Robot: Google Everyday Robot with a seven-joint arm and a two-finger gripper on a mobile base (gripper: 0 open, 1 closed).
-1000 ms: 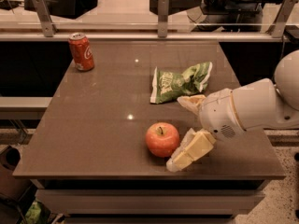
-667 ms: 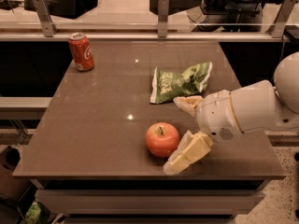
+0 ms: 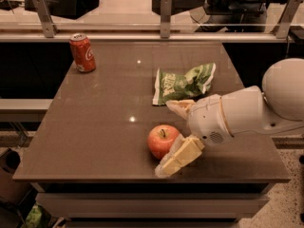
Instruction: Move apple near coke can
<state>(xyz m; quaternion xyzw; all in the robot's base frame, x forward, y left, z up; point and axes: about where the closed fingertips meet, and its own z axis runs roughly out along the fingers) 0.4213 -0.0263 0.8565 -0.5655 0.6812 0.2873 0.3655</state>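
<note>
round red-orange apple [image 3: 163, 140] with a short dark stem, sitting upright, stem up, on the brown tabletop [image 3: 95, 127], near the front edge and a bit right of centre. my gripper [image 3: 166, 137] is right at it: fingers spread wide, one past its far side, one just beside its near-right side, not clamped. small red cylindrical soda can [image 3: 82, 52], white script, silver top, stands upright at the far-left corner, well apart from the apple.
</note>
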